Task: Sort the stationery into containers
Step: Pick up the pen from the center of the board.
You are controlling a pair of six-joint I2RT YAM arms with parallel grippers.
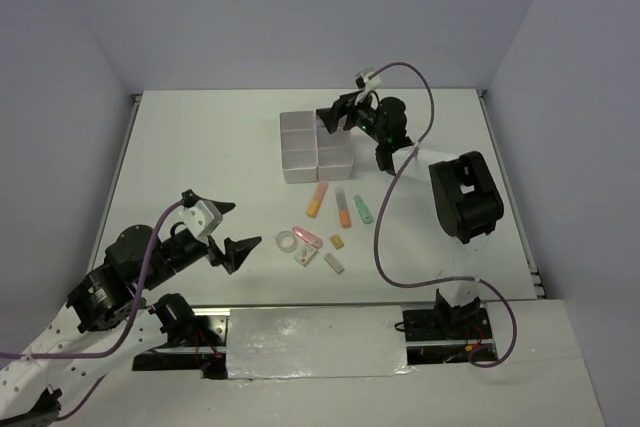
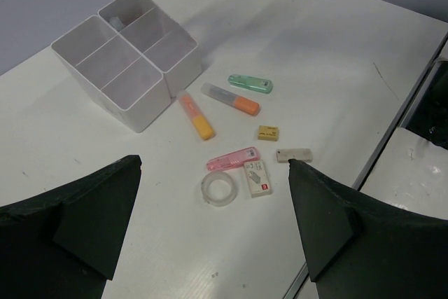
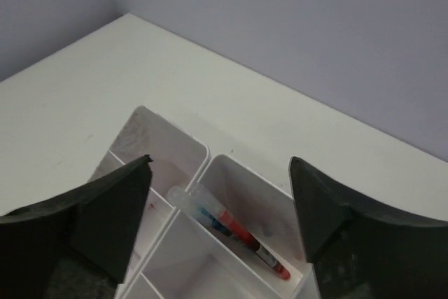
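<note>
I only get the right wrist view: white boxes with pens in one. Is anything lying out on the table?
Observer: Yes, three highlighters lie in a row just in front of the containers.
Operator: Anything else?
Observer: A clear tape ring and small erasers lie just beyond those, away from the containers.
Operator: And on the left?
Observer: The left gripper hovers open beside them, holding nothing.
</note>
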